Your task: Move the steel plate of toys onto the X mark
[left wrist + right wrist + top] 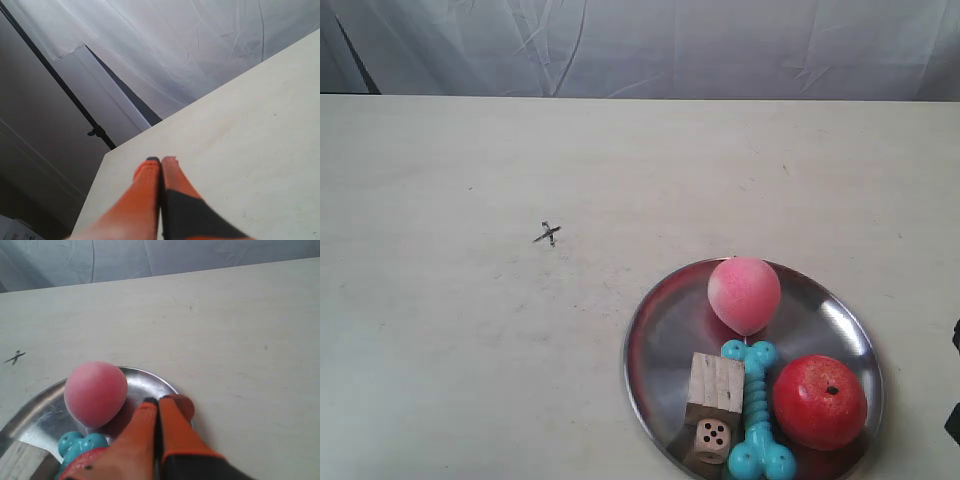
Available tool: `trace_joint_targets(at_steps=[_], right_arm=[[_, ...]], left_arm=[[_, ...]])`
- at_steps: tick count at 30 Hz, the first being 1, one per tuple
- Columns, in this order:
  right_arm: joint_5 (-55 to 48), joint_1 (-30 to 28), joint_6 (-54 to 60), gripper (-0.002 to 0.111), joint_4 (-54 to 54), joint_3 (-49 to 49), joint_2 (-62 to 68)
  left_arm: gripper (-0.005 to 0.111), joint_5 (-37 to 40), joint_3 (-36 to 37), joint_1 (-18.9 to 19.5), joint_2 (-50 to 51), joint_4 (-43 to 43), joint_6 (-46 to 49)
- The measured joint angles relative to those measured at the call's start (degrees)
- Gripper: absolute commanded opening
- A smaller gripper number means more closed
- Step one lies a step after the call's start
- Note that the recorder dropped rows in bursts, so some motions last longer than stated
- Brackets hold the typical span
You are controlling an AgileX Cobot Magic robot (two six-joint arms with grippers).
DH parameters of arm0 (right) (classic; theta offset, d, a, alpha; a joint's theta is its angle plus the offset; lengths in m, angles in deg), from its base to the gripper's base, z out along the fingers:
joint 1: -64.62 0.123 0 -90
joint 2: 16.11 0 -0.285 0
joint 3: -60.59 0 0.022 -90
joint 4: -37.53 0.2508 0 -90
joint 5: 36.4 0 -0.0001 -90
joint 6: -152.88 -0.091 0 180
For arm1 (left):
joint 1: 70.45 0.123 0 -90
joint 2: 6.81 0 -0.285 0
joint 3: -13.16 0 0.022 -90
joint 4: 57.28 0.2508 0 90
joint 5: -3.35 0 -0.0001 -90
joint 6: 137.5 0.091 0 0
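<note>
Steel plate (pixel 665 322) (laden) off X mark (pixel 548 234)

An X mark (pixel 548 234) on the table (pixel 440 330); pips on the die (pixel 713 434).

My left gripper (pixel 161 161) and right gripper (pixel 159 401) are orange, with black further back. At the exterior view's lower right, the steel plate (pixel 655 330) is shiny silver with reddish reflections. The pink ball (pixel 744 293) has a paler, whitish blush. The apple-like ball (pixel 819 400) is glossy red with one dark dot. The bone (pixel 757 410) is turquoise. The wooden block (pixel 715 383) is pale with grain stripes, and the die (pixel 712 435) is tan with dark pips. The X mark (pixel 548 234) is dark grey on the cream table (pixel 470 350).
</note>
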Motion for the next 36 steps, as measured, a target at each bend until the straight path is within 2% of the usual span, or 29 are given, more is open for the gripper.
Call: trace_joint_targets(at_steps=[14,16,20,23,36], right_arm=[[2.0,0.0,-0.2,0.000,1.4,0.0,0.0],[4.3,0.0,-1.6,0.000,8.2,0.0,0.0],[5.9,0.0,-7.4,0.000,33.9,0.0,0.0],[6.3,0.0,-8.4,0.000,40.9,0.0,0.0],[6.1,0.0,-9.0,0.000,34.7,0.0,0.0]], left_arm=[[0.000,0.0,0.0,0.0,0.0,0.0,0.0],[0.000,0.0,0.0,0.0,0.0,0.0,0.0],[0.000,0.0,0.0,0.0,0.0,0.0,0.0],[0.000,0.0,0.0,0.0,0.0,0.0,0.0],[0.000,-0.7,0.0,0.0,0.0,0.0,0.0]])
